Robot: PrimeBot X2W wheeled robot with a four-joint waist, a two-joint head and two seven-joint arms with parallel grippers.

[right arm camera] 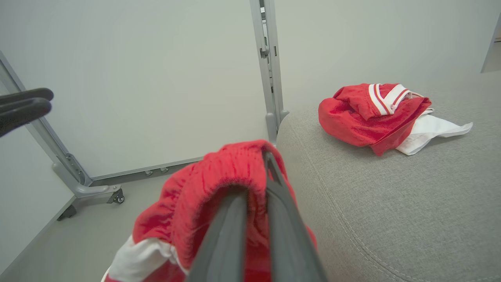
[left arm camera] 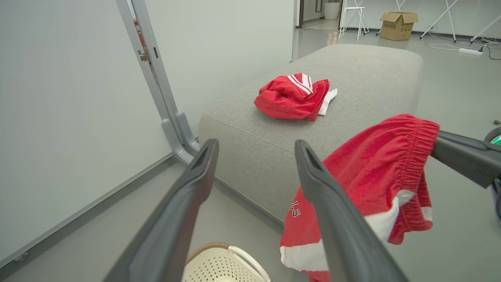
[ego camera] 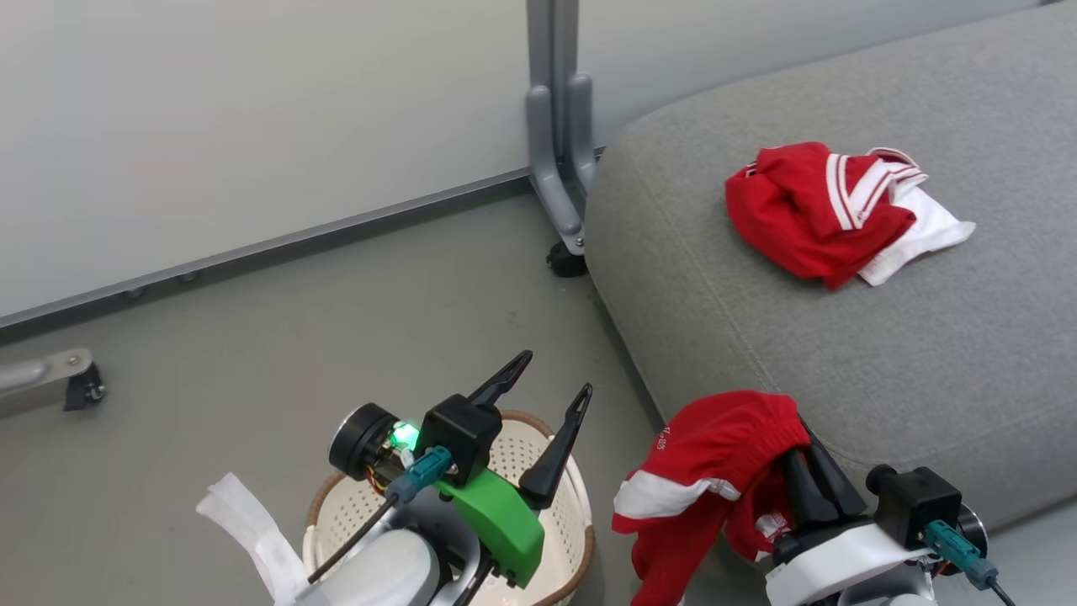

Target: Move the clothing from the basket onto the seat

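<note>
Roughly halfway, I'd judge. One piece, the jersey (ego camera: 808,210), already lies crumpled on the seat (ego camera: 841,337), toward the upper right of the head view, well back from the seat's front edge, with a white flap poking out beside it.

My right fingers (right arm camera: 283,227) are closed together on the shorts (ego camera: 715,438), pinching them at the elastic waistband; the rest of the cloth hangs down at the lower middle of the head view. From there the waistband just overlaps the seat's front edge, but most of the fabric dangles over the floor between the seat and the basket (ego camera: 353,505). So the shorts are out of the basket and not yet on the seat.

My left fingers (ego camera: 557,450) are spread apart and hold nothing, poised above the basket at the lower left of the head view. My own arm hides much of the basket's inside; the perforated part that shows, at the bottom of the left wrist view, carries no red cloth.

What is left, as I read it: carry the shorts further over the seat and let go.
</note>
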